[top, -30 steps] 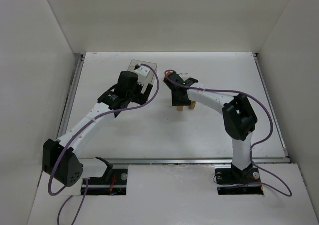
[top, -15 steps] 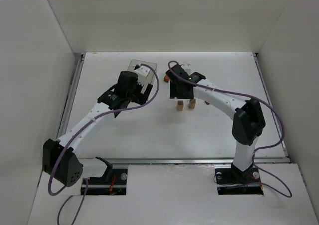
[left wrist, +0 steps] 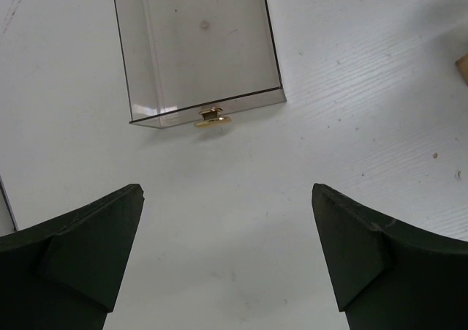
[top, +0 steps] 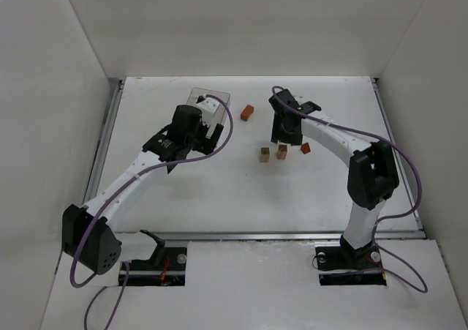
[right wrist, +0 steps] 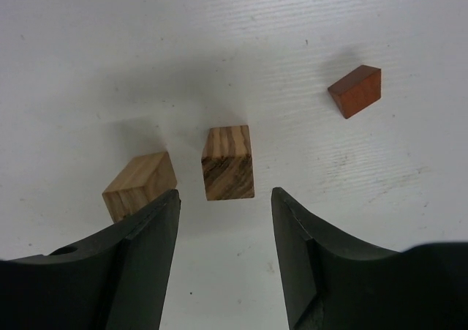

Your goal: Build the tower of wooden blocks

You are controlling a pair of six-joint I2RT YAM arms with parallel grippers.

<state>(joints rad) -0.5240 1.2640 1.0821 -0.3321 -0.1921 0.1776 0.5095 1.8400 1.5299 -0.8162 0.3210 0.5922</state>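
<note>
Tower blocks (top: 264, 154) are lying unstacked on the bench (top: 219, 191), right of the box (top: 210, 98). My right pincer (right wrist: 225, 213) is hovering released above a cube (right wrist: 228, 162), probably lining up a grasp. My left pincer (left wrist: 227, 198) is hanging released, facing the box.

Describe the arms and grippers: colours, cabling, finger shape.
The left arm and right arm match: white links, black joint housings, black base mounts. A purple cable runs loosely along each, hanging in free loops. The left gripper and right gripper each have two matte black fingers, broad and tapering to blunt tips. No markings legible.
</note>
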